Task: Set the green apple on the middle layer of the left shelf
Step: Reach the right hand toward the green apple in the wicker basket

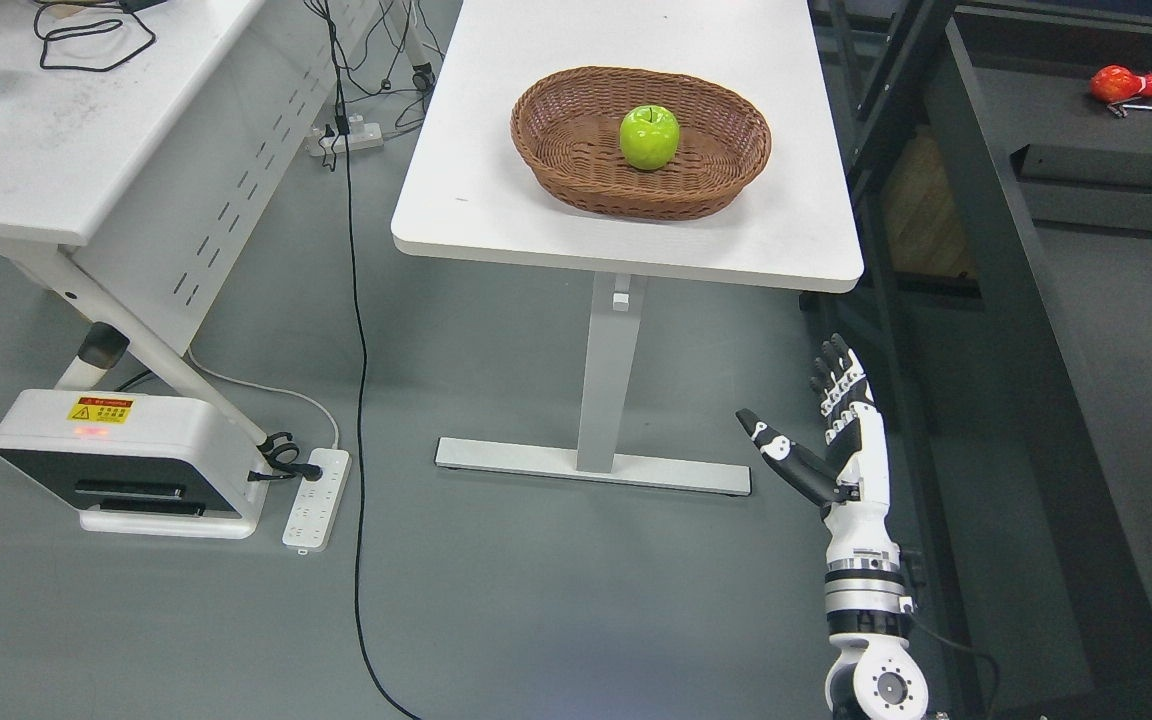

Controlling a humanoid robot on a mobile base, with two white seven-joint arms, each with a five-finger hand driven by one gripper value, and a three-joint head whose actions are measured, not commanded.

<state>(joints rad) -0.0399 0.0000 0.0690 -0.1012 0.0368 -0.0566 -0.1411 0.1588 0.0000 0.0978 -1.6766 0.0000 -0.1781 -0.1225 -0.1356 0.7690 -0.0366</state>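
right hand (829,430), fingers (839,375) spread, holding nothing

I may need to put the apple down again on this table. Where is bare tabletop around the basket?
The white table is bare left of the brown wicker basket, and in a strip between it and the near edge. Right of it only a narrow margin remains. The green apple sits inside. The right hand hangs open below the table.

Glossy green apple (649,137) — woven wicker basket (576,175) — smooth white table (496,190)
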